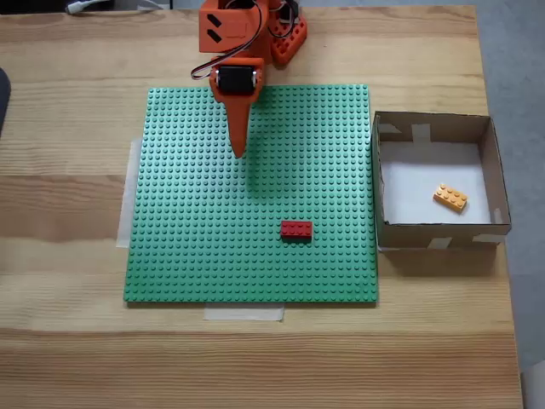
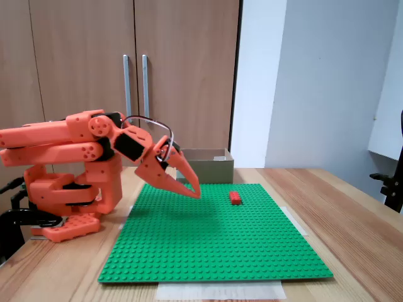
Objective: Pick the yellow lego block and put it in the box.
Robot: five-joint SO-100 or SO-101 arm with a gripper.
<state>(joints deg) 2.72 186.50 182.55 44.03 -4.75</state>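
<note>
Now: 1 yellow lego block in 1 box | 1 red brick on baseplate | gripper clenched, empty

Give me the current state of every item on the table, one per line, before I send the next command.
yellow lego block: lying inside the box, studs up, angled.
box: open-topped, upright, beside the baseplate.
red brick: sitting studs up on the baseplate, untouched.
green baseplate: flat on the table, taped at its edges.
gripper: shut, empty, raised above the baseplate, arm folded back.
</note>
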